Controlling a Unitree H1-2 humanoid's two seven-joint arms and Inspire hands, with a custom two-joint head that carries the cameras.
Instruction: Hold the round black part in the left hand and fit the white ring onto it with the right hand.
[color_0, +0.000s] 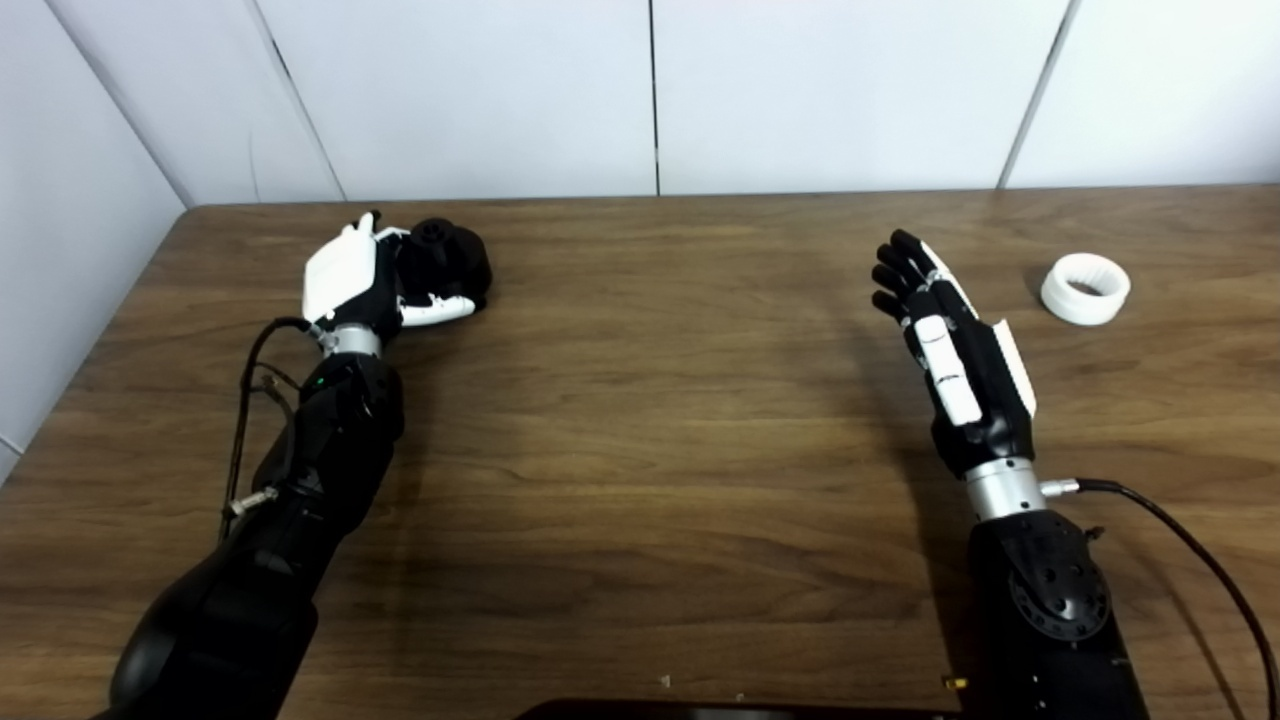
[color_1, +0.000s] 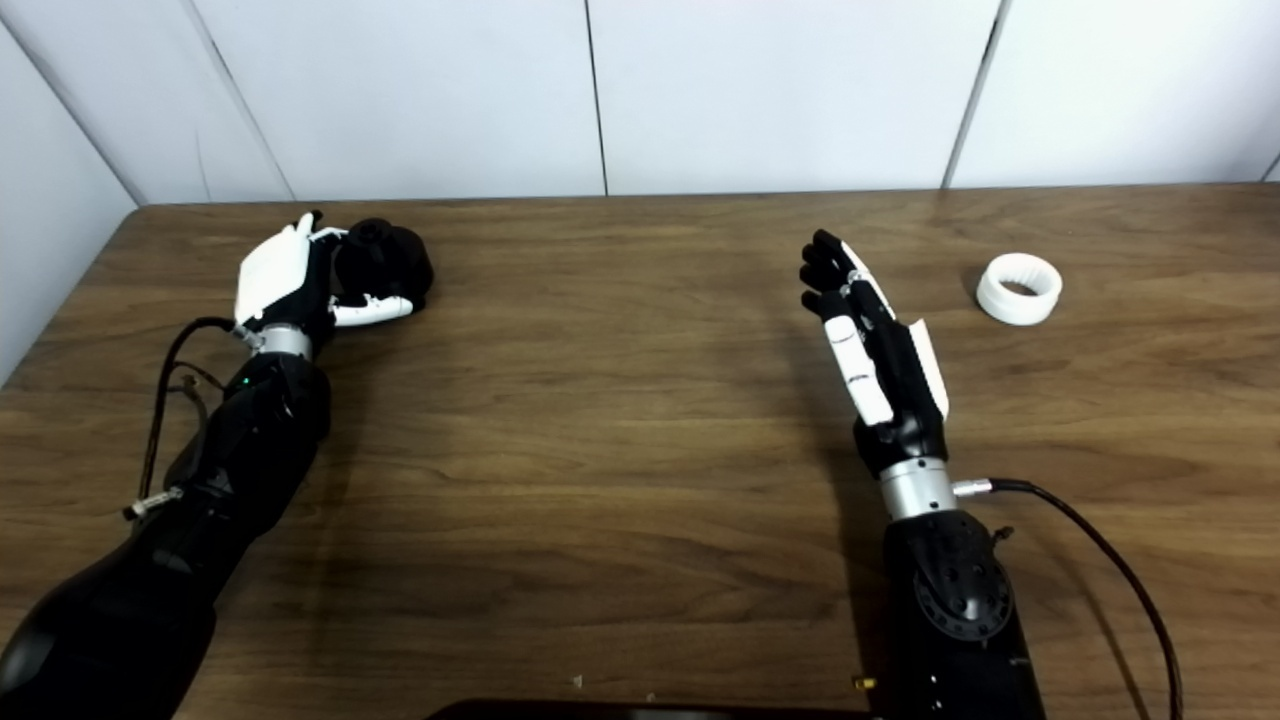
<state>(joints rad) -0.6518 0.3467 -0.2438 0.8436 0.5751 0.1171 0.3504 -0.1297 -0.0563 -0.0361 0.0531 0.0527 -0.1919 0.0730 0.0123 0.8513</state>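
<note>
Brown wood-grain tabletop (color_0: 640, 420) carries everything: the left robot hand (color_0: 365, 280) is wrapped around the round black plastic part (color_0: 445, 258) at the far left, while the right robot hand (color_0: 950, 350) hovers empty, fingers spread, near the ribbed white plastic ring (color_0: 1085, 288). Judging by the ring's low, ribbed wall, a careless pinch could push it away. Both views show the same scene, neither revealing how secure the left grip is.

Round black part (color_0: 445, 258) far left, seemingly gripped; white ring (color_0: 1085, 288) lies far right.
</note>
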